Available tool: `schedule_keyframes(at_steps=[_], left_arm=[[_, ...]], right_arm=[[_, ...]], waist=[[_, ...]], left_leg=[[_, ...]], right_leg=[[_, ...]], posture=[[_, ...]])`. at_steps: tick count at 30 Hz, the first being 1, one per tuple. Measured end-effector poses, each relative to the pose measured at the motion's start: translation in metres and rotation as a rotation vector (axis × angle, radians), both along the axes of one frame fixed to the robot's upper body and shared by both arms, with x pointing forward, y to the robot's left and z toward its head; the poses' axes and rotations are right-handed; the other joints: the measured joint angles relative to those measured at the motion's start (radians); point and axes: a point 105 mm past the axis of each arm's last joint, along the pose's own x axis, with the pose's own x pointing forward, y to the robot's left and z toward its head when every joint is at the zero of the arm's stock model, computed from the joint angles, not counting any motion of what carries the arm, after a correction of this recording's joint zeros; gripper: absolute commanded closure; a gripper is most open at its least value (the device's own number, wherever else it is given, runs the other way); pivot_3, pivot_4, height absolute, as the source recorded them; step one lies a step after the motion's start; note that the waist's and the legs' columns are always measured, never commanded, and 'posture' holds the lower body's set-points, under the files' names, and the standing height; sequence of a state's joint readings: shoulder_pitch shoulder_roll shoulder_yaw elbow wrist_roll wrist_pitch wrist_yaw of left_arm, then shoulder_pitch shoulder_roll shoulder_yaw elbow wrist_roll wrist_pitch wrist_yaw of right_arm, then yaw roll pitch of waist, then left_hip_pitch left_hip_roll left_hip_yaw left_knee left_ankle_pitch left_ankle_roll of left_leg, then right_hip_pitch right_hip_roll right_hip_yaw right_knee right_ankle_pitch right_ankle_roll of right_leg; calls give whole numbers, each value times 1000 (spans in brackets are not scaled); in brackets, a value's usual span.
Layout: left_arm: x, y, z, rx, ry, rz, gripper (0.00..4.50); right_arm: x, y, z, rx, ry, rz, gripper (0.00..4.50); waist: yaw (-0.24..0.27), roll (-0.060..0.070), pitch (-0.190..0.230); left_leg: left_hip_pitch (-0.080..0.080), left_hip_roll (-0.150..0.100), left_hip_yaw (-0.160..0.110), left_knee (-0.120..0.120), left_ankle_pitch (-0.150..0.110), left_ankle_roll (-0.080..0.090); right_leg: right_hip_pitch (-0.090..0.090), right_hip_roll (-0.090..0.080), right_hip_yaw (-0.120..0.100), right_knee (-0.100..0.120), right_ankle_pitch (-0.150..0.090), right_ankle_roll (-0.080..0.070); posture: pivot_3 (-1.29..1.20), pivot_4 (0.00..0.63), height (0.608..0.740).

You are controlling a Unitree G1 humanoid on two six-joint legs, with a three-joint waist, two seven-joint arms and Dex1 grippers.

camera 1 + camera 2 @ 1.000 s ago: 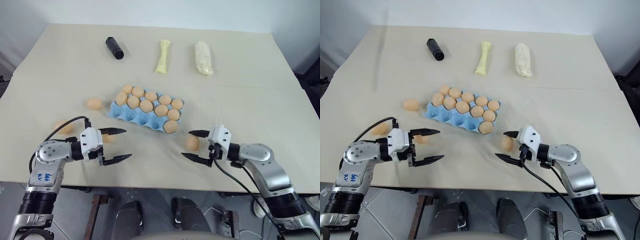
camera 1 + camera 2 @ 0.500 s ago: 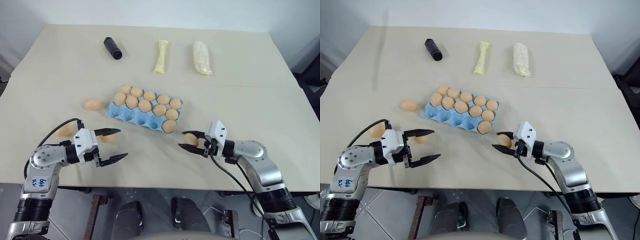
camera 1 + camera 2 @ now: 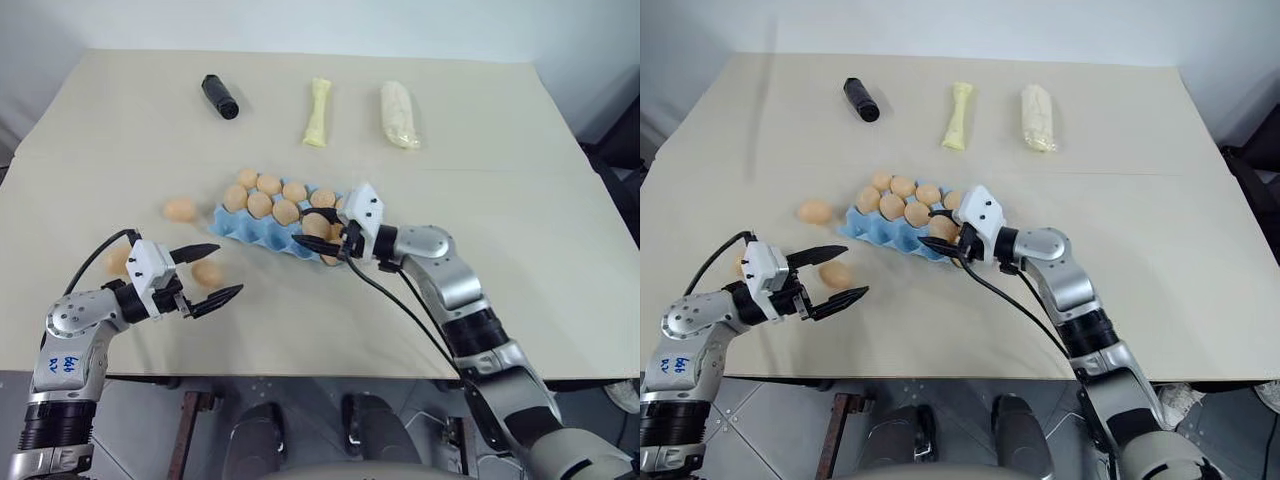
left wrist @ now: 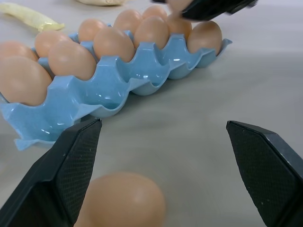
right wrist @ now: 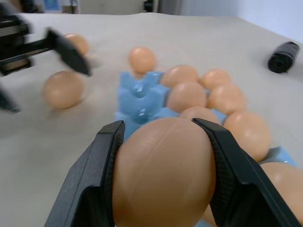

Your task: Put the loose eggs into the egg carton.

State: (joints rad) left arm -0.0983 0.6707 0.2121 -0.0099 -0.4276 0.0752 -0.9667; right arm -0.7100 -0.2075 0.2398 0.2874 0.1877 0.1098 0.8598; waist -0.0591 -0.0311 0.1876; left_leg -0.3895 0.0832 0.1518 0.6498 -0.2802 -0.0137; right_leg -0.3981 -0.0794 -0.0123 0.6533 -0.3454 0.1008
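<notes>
**Right gripper brings one egg over the carton; the near row is free**

Nearest to the robot, the left gripper [image 3: 205, 275] hangs just above the table [image 3: 520, 200] with its two fingers spread wide and nothing between them. One loose egg [image 3: 207, 273] lies on the table between those fingers, not yet touched. A second loose egg [image 3: 119, 260] lies a little to the left of it, partly behind the arm.

Further in, the right gripper [image 3: 320, 238] is clamped on an egg [image 5: 163, 177], one finger on each side of it, and holds it above the right end of the egg carton [image 3: 262, 238]. The near row of blue cups looks empty except for the cup at the right end; the two rows behind are filled. A third loose egg [image 3: 180, 209] rests just beside the left end of the carton.

For this step, I judge it best to bring the held egg over an empty near cup, lower it until it sits in the cup, and only then open the fingers slowly. The filled cups are close, so the fingers should stay clear of them.

At the far side lie a black cylinder [image 3: 220, 97] and two cream bags [image 3: 400, 101].
</notes>
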Motion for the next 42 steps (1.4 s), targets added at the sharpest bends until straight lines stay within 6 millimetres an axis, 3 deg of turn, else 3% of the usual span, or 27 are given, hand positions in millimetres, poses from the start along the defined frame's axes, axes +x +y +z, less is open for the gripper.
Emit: schedule_keyframes(at_steps=[7,11,13,16,22,25,30,36,38,42], left_arm=[[-7,1,1,-42,-1,54,0],[-13,4,2,-56,-1,85,0],[-14,4,3,-56,-5,92,0],[-14,13,8,-62,-22,130,0],[-18,26,8,-85,9,175,0],[-23,34,6,-72,30,194,0],[-40,72,3,-20,61,295,0],[-48,87,-8,-11,82,350,0],[-44,87,-14,-23,76,374,0],[-30,63,-19,-20,70,294,0]], right_arm=[[-6,4,-3,18,21,71,67],[-21,-4,2,56,9,130,67],[-28,-17,7,79,-16,143,67],[-40,-48,11,101,-37,128,67],[-63,-115,-19,-9,35,30,67],[-67,-136,-27,-64,48,-14,67],[-69,-139,-28,-91,9,-4,67],[-71,-133,-24,-90,-14,29,67],[-75,-130,-24,-96,-20,51,67],[-84,-120,-26,-102,-5,102,67]], waist=[[-1,0,0],[0,0,0],[5,0,0],[9,0,0],[4,0,0],[-2,0,0],[-6,0,0],[6,0,0],[9,0,0],[12,0,0]], left_leg=[[0,1,0,-1,-1,-1],[0,1,-1,-1,-1,-1],[0,1,-1,-1,-1,-1],[0,0,-2,-1,-3,3],[0,1,-2,-3,-4,3],[2,1,-1,-3,-4,3],[3,2,-1,-3,-3,3],[2,1,-3,-3,-4,3],[2,1,-4,-3,-4,3],[2,1,-5,-3,-4,3]], right_leg=[[0,0,0,0,0,0],[0,0,0,-2,0,0],[0,-1,-1,-3,0,0],[2,-2,-2,-4,0,0],[2,-1,-2,-7,0,0],[2,0,-1,-6,0,0],[2,0,-1,-6,0,-3],[4,-3,-1,-7,0,-3],[4,-4,-1,-7,-1,-3],[4,-4,-1,-8,0,-3]], posture=[[0,150,740],[0,150,740],[0,150,740],[0,150,740],[0,150,740],[0,150,740],[0,150,740],[0,150,740],[0,150,740],[0,150,740]])
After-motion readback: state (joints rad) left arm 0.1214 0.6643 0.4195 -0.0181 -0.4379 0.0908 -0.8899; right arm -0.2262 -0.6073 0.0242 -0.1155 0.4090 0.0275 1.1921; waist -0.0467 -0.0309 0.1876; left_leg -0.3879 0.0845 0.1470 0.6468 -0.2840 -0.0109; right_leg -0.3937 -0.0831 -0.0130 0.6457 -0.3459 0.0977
